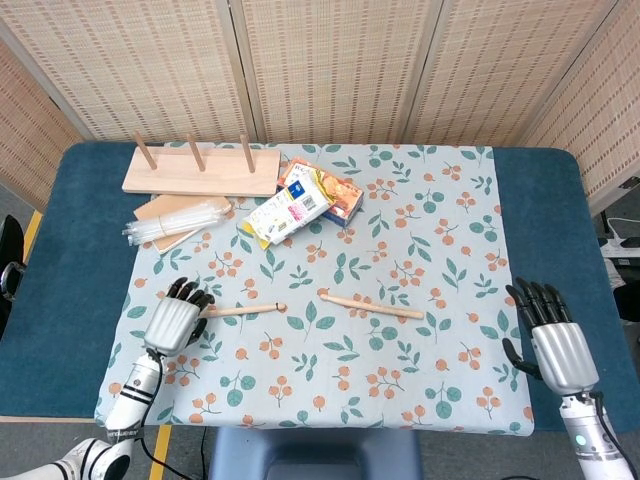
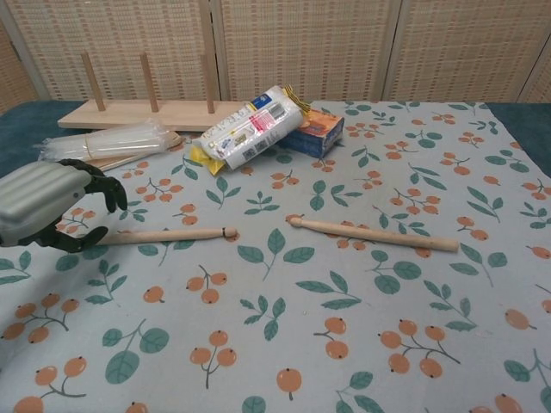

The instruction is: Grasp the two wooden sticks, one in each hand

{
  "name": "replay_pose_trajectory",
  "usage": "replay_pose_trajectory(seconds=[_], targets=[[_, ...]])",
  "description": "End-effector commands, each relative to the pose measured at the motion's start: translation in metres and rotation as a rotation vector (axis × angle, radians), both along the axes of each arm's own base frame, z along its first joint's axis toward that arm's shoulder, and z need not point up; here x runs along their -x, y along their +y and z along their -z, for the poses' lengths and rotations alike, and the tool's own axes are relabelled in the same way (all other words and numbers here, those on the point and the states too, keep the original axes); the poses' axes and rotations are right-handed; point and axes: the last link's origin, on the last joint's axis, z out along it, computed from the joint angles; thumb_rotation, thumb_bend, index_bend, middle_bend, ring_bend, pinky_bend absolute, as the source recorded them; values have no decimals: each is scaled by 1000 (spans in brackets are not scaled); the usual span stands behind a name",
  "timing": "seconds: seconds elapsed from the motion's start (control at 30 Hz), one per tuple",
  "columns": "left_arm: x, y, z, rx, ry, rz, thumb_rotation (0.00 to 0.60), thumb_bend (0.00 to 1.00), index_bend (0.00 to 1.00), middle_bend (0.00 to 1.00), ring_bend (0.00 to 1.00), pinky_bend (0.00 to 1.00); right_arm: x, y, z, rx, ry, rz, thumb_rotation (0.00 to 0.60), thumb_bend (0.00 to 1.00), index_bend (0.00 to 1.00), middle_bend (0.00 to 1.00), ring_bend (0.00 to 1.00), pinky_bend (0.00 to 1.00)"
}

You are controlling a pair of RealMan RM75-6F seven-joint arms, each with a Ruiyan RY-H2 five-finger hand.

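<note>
Sticks lie end to end across the middle of the flowered cloth (image 1: 420,250), both with their long axes running left to right in the head view. The left stick (image 1: 245,310) sits centre-left, the right stick (image 1: 372,305) just right of centre, tilted slightly down toward the right; their inner ends are near each other but apart.

The left hand (image 1: 176,320) hangs over the outer end of the left stick, at the lower left of the head view. In the chest view its fingers (image 2: 108,188) curl down in an arc with the thumb below, a gap between them, and nothing held. Whether it touches the stick cannot be told; the stick's outer end is hidden behind it.

The right hand (image 1: 556,340) is at the lower right, well apart from the right stick, fingers spread and straight, empty. The chest view does not show it.

As a judgement, the left grasp comes first: that stick's axis points straight out from the hand toward frame centre, so the fingers need to close across it. The right hand has to travel left toward its stick's thicker outer end.
</note>
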Motion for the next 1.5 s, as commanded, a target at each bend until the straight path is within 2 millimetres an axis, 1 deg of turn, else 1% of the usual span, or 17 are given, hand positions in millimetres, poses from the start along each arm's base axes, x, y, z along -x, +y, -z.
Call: replay_pose_trajectory(seconds=[0.03, 0.4, 0.7, 0.8, 0.97, 1.1, 1.17, 1.27, 1.37, 1.4, 1.5], targets=[[-3, 4, 9, -3, 44, 6, 600, 409, 378, 390, 225, 188, 1, 0, 0, -3, 2, 4, 534, 349, 0, 0, 0, 0], [5, 3, 25, -11, 189, -5, 600, 408, 397, 398, 228, 188, 1, 2, -2, -20, -3, 9, 533, 349, 0, 0, 0, 0], [8, 7, 31, -10, 228, -14, 600, 409, 431, 426, 247, 187, 2, 2, -1, -32, 1, 18, 533, 348, 0, 0, 0, 0], [8, 8, 32, -18, 229, -11, 600, 409, 479, 469, 268, 188, 2, 2, 0, -35, 3, 20, 533, 349, 0, 0, 0, 0], [10, 9, 32, -25, 223, -5, 600, 418, 601, 580, 315, 187, 2, 2, 2, -43, 7, 25, 533, 349, 0, 0, 0, 0], [10, 8, 30, -35, 199, 10, 600, 442, 675, 652, 352, 185, 2, 2, 5, -52, 11, 24, 533, 349, 0, 0, 0, 0], [10, 8, 29, -43, 182, 27, 600, 473, 738, 712, 391, 185, 0, 1, 10, -59, 11, 18, 533, 349, 0, 0, 0, 0], [8, 7, 22, -66, 135, 67, 600, 527, 816, 785, 441, 185, -5, 0, 20, -81, 7, 4, 535, 349, 0, 6, 0, 0], [9, 4, 12, -84, 83, 111, 600, 532, 826, 796, 455, 185, -18, -5, 32, -110, 6, -25, 553, 349, 0, 55, 0, 0], [10, 2, 8, -93, 64, 125, 600, 531, 827, 797, 458, 185, -26, -8, 37, -120, 8, -43, 573, 349, 1, 93, 0, 0], [15, -2, -2, -108, 37, 144, 600, 531, 829, 800, 466, 185, -45, -20, 54, -141, 32, -96, 600, 349, 42, 161, 0, 0]])
